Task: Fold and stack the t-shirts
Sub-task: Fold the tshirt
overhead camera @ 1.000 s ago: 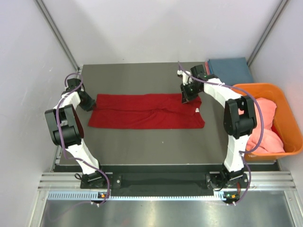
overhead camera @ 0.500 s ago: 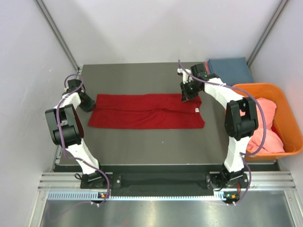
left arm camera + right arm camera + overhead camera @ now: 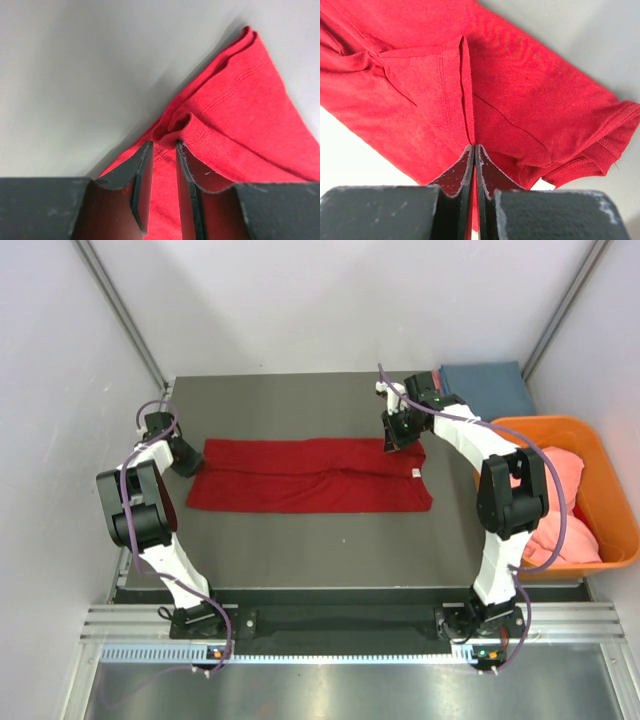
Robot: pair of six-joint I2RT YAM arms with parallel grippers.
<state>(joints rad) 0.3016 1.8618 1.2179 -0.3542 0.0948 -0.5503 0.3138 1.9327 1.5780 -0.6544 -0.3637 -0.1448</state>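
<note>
A deep red t-shirt (image 3: 310,478) lies folded into a long strip across the table, its white neck label (image 3: 416,473) near the right end. My left gripper (image 3: 187,464) is at the strip's left end. In the left wrist view its jaws (image 3: 164,143) stand narrowly apart with puckered red cloth (image 3: 240,125) between them. At the strip's far right edge my right gripper (image 3: 393,443) is shut, and in the right wrist view (image 3: 474,146) a stitched hem of the shirt (image 3: 520,90) runs into its tips. A blue t-shirt (image 3: 487,388) lies folded at the back right. A salmon-pink one (image 3: 560,500) is heaped in the tub.
An orange plastic tub (image 3: 545,423) stands off the table's right edge, beside the right arm. White walls and metal posts close in the left, back and right sides. Grey table surface (image 3: 300,550) shows in front of the red strip.
Hardly anything differs: the right wrist has risen slightly, and the red shirt and left gripper stay where they were.
</note>
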